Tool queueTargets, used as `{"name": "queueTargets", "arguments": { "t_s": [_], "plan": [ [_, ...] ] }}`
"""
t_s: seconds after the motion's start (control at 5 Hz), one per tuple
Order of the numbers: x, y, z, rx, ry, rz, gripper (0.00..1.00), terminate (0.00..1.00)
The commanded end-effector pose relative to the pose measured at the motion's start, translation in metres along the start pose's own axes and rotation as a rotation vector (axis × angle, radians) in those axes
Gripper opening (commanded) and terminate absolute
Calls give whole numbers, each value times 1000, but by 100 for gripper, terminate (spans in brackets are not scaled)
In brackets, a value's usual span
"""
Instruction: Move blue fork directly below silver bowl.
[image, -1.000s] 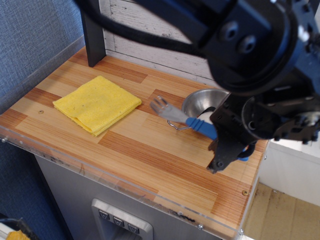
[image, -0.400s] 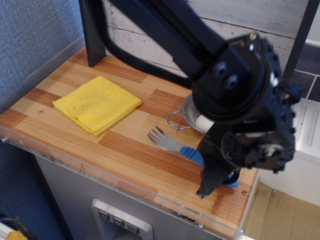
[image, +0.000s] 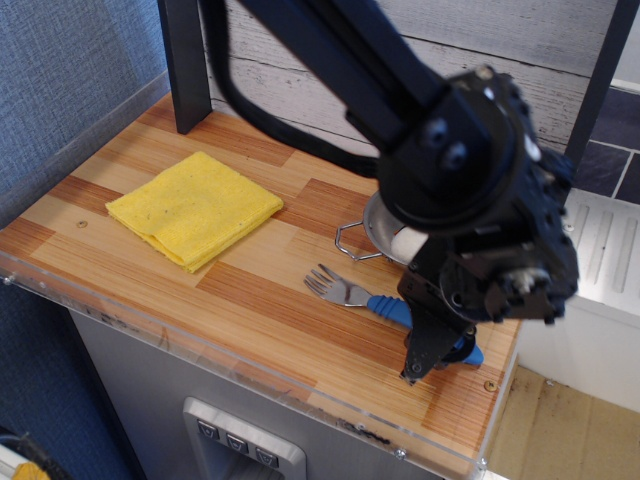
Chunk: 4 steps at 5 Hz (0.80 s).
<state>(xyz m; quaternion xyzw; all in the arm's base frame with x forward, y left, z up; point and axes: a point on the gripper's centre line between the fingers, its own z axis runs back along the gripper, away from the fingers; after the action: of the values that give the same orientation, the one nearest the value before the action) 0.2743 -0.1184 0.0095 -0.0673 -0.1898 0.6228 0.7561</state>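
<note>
The hand (image: 432, 345) grips the blue fork (image: 385, 303) by its handle, tines pointing leftward away from it; the silver bowl (image: 380, 232) (mostly hidden) sits just behind on the desk (image: 270, 300).

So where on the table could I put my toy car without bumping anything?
The biggest bare wood is along the front edge of the table, between the yellow cloth and the blue fork. There is also a free strip behind the cloth, by the black post. The right end is crowded: silver bowl, fork and the pincer sit close together.
</note>
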Motion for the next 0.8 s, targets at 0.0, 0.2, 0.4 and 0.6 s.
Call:
{"name": "queueTargets", "arguments": {
  "t_s": [0.0,0.2,0.4,0.6],
  "plan": [
    [13,-19,14,-20,-32,-8,100,0],
    [17,-26,25,-28,-39,-15,100,0],
    [21,-35,43,-46,-56,-17,100,0],
    [25,-43,68,-81,-62,-5,100,0]
  ]
}}
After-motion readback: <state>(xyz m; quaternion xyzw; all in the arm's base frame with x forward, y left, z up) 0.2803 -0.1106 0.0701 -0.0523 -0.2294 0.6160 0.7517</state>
